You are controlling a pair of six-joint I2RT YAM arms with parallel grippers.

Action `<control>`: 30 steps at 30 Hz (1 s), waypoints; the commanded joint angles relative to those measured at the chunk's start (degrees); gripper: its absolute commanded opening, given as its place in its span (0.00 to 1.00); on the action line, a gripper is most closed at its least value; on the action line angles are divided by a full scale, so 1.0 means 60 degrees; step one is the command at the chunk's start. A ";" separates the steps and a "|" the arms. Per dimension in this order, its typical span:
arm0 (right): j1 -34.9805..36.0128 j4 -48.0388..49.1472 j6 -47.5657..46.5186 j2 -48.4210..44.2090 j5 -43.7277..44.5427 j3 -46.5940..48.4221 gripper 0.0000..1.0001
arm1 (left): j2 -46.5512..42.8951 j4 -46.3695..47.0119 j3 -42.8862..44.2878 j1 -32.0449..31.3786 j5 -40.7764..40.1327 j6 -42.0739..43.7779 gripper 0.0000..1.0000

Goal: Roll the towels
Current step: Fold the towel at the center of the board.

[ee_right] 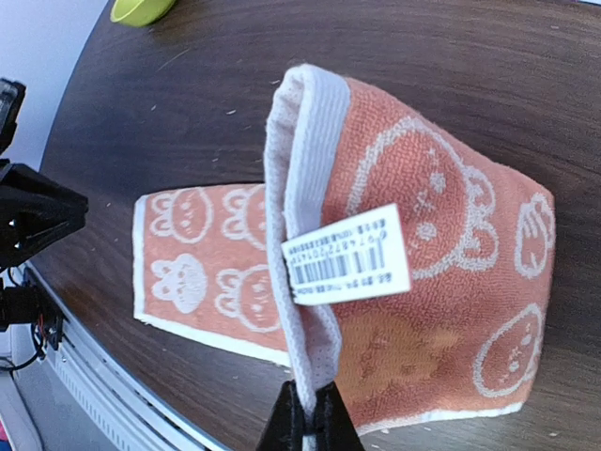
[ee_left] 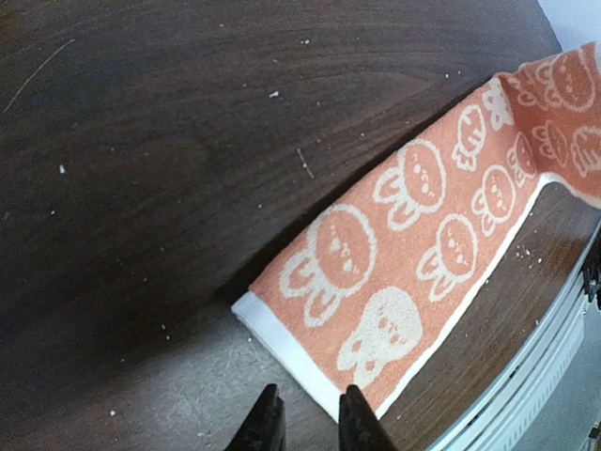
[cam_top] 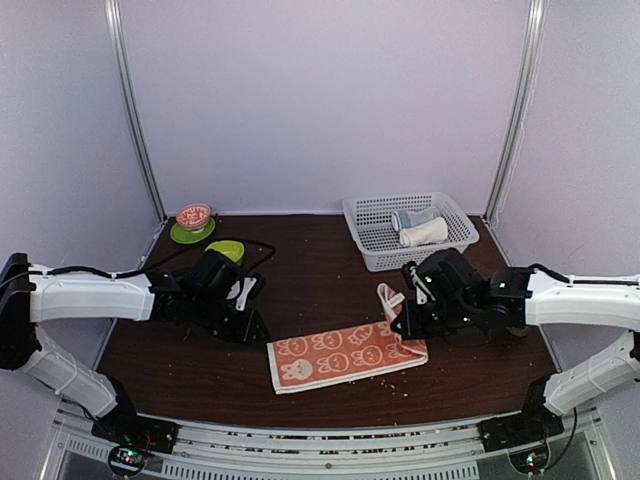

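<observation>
The orange-red towel (cam_top: 345, 355) with white rabbit patterns lies flat on the dark table, near the front middle. My right gripper (ee_right: 311, 413) is shut on the white hem of its right end and holds that end lifted and folded over; a barcode label (ee_right: 347, 254) hangs there. In the top view the right gripper (cam_top: 400, 318) is at the towel's raised right end. My left gripper (ee_left: 305, 423) is narrowly open and empty, just above the towel's (ee_left: 413, 244) left white hem corner. The cream-white towel (cam_top: 424, 233) lies rolled in the basket.
A white mesh basket (cam_top: 370, 245) stands at the back right and also holds a pale grey-blue cloth bundle (cam_top: 410, 217). A red bowl (cam_top: 193, 214) on a green plate and a second green dish (cam_top: 227, 250) stand at the back left. The table's front rail (ee_left: 526, 376) is close.
</observation>
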 commanded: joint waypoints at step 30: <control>0.2610 0.0604 0.0636 0.6093 -0.0890 0.4852 0.00 | -0.2571 0.0565 -0.2504 0.0041 -0.1025 -0.1206 0.20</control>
